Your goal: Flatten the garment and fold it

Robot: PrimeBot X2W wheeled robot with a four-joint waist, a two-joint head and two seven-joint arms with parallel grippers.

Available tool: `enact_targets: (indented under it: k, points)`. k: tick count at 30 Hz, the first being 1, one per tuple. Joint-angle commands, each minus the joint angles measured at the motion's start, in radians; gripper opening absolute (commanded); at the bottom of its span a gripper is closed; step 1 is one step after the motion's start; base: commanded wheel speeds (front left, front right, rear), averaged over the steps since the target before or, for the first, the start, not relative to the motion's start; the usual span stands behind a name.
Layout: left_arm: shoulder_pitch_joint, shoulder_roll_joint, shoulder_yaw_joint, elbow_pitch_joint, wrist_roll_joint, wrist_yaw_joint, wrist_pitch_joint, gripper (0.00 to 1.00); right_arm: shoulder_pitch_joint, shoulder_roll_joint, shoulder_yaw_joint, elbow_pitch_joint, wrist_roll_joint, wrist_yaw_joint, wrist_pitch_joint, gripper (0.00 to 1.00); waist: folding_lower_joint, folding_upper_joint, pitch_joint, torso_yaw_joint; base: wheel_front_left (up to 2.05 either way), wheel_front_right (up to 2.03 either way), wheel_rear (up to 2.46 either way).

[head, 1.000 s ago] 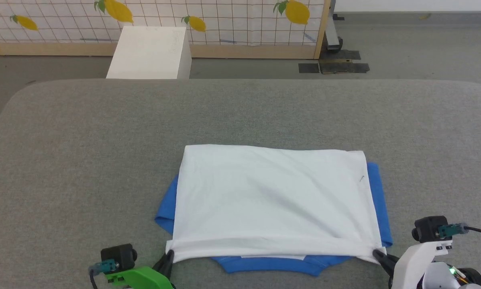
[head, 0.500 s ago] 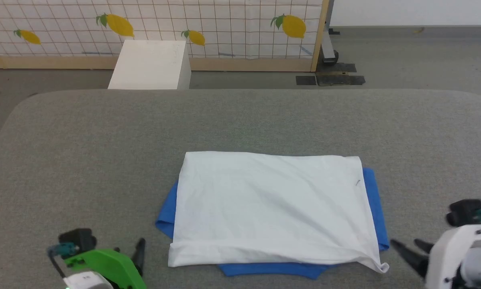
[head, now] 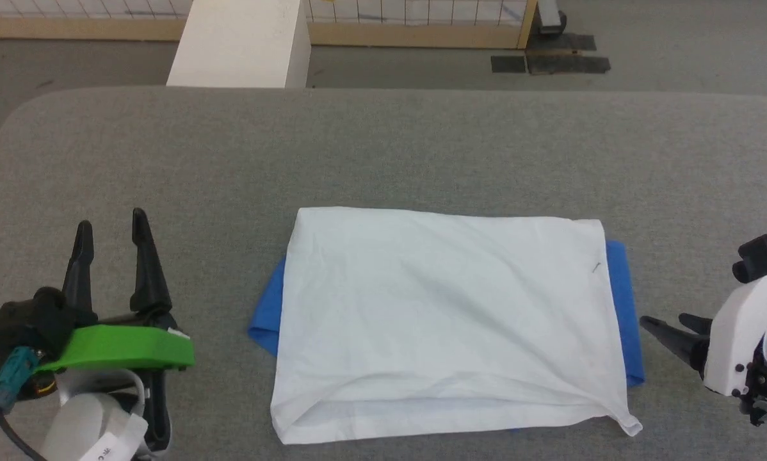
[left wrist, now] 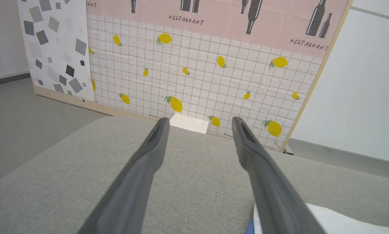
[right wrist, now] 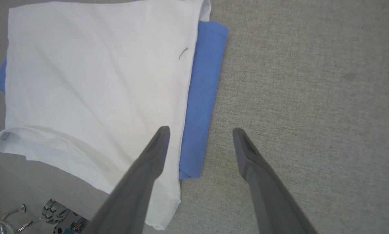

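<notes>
the garment (head: 444, 320) is laid near the front middle of the worktop (head: 383, 147), folded into a rough rectangle with a soft white layer on top. bright blue cloth is left showing as a narrow strip along its right edge and as a small pointed flap at its left edge. the white cloth is marked by shallow diagonal creases, and its near hem is slightly puffed, with the near right corner drawn out into a small point. a tiny dark mark (head: 596, 267) is seen near the far right corner, and a small label (right wrist: 5, 136) at one hem corner in the right wrist view. the worktop is covered in grey woven fabric with a fine grain, and its far corners are rounded. the left tool (head: 111, 218) is held well to the left of the garment, its two long dark tapered fingers spread apart and pointed away from the robot, with nothing between them. the right tool (head: 662, 318) is held just beside the blue right edge, fingers spread and empty, pointed toward the cloth. beyond the far edge a plain white block (head: 239, 45) is set on the grey floor (head: 678, 45), before a grid-patterned panel (left wrist: 197, 81) printed with yellow lemons.
</notes>
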Motion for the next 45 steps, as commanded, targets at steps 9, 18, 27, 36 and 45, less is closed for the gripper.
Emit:
enact_targets:
  k: [9,18,27,36,45]
  points:
    - [-0.039,-0.122,0.067,-0.029,0.127,-0.051,-0.013,1.0,-0.077,-0.06,0.153,0.126,0.122,-0.001,-0.021,1.0,0.0,0.0,0.133,0.056,0.0,0.0,0.0]
    - [-0.027,-0.196,0.131,0.003,0.176,-0.122,-0.013,1.0,-0.138,-0.053,0.32,0.15,0.21,-0.001,-0.061,1.0,0.0,0.0,0.14,0.053,0.0,0.0,0.0]
    - [-0.043,-0.234,0.158,0.047,0.208,-0.169,-0.013,1.0,-0.208,-0.062,0.441,0.21,0.224,-0.001,-0.115,0.61,0.0,0.0,0.139,0.054,0.0,0.0,0.0]
    - [-0.033,-0.255,0.19,0.065,0.232,-0.212,-0.013,1.0,-0.211,-0.136,0.411,0.295,0.231,-0.001,-0.212,0.0,0.0,0.0,0.108,0.042,0.0,0.0,0.0]
    - [-0.018,-0.262,0.197,0.084,0.242,-0.23,-0.014,1.0,-0.161,-0.253,0.277,0.403,0.199,-0.001,-0.216,0.0,0.0,0.0,0.081,0.03,0.0,0.0,0.0]
